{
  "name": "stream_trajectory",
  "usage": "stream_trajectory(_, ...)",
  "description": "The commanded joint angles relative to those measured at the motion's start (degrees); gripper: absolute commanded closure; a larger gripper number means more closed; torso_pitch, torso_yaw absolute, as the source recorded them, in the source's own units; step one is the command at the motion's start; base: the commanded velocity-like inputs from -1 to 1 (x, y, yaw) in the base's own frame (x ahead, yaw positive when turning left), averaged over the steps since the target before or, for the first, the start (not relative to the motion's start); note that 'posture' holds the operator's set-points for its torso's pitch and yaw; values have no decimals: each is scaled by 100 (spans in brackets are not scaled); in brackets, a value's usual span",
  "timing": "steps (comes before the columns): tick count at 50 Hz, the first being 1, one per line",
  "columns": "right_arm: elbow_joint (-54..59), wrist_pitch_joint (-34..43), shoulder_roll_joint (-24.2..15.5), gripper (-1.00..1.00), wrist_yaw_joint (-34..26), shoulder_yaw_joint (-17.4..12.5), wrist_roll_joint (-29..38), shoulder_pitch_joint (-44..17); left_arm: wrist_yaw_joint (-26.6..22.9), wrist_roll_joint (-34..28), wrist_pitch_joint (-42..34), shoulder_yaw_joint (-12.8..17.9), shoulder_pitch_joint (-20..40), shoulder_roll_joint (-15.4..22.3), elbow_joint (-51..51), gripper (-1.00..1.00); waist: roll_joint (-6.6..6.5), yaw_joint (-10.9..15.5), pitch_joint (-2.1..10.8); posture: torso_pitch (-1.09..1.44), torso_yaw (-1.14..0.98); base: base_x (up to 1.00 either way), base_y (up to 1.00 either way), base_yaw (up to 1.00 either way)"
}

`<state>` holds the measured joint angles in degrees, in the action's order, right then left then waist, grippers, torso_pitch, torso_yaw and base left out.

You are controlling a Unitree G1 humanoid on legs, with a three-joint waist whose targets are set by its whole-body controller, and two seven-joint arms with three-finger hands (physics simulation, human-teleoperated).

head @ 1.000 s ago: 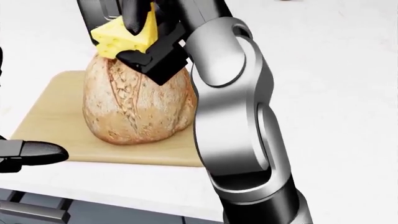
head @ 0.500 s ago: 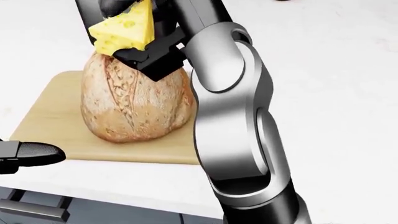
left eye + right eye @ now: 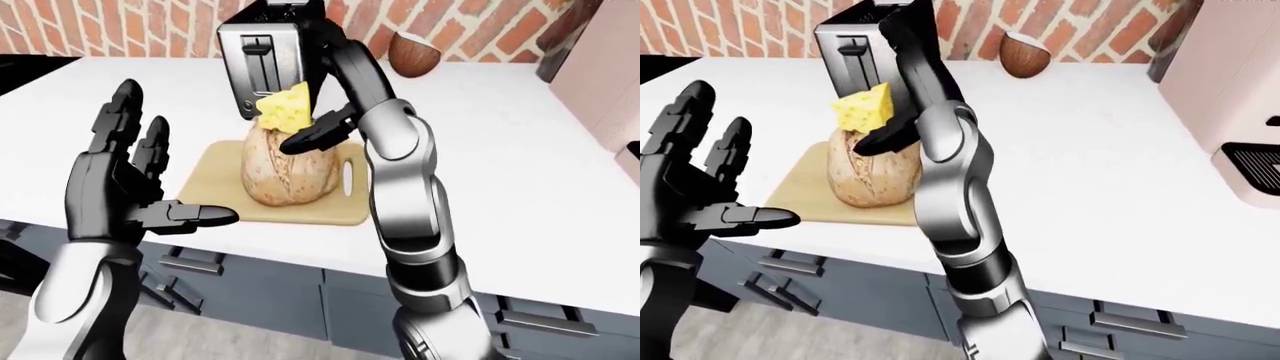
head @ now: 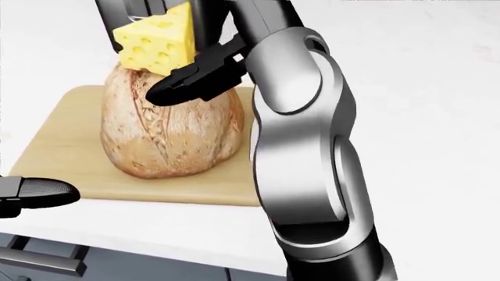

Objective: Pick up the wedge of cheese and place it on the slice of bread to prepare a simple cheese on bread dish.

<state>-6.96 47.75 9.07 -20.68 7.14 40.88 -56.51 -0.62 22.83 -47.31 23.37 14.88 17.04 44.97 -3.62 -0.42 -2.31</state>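
White worktop runs along a red brick wall, with grey drawers underneath. On it lies a wooden cutting board, and on the board stands a round brown loaf of bread. The yellow wedge of cheese sits on the loaf's top, tilted, touching the crust.

The right hand is just beside the cheese, its dark fingers stretched out across the loaf's upper side and no longer wrapped about the wedge, which a second ago it was pinching. The left hand hangs well apart at the left, fingers spread wide, thumb pointing toward the board, holding nothing.

The eye views show the chrome toaster standing above the board by the wall, a brown coconut half further right, and a pale pink appliance at the right edge. The head view sits closer, showing the cheese holes and the loaf's cracked crust, with just the left thumb tip at its lower left.
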Motion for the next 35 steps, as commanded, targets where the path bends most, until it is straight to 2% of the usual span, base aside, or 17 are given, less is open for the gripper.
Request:
stream_trajectory(1,-294,-39,-45,-65,2,-14,27,-192,11,13,158,66,116,76,170,-100,-30,-3,141,0,0,0,0,0)
stream_trajectory(5,-703,196,-196,-65,-151,-55,70,-105,37,53,119,97,155,111,174,-100,-15,5,136,0,0,0,0,0)
stream_trajectory(8,-1049,397,-332,-55,-280,-105,103,-44,82,118,28,135,206,149,226,-100,-4,7,134,0,0,0,0,0)
stream_trajectory(16,-2114,1105,-903,-54,-581,-411,65,116,260,357,-245,244,367,289,381,-100,35,19,109,0,0,0,0,0)
stream_trajectory(22,-2630,1582,-1332,-55,-589,-650,-212,133,366,479,-333,256,440,377,426,-100,59,27,93,0,0,0,0,0)
stream_trajectory(29,-3266,2129,-1858,-58,-532,-930,-576,227,481,751,-447,443,502,527,480,-100,87,38,64,0,0,0,0,0)
stream_trajectory(33,-3679,2427,-2204,-66,-483,-1154,-845,380,503,813,-369,479,454,581,438,-100,108,50,49,0,0,0,0,0)
stream_trajectory(35,-3935,2613,-2383,-97,-472,-1267,-973,482,519,812,-341,452,454,602,416,-100,122,62,47,0,0,0,0,0)
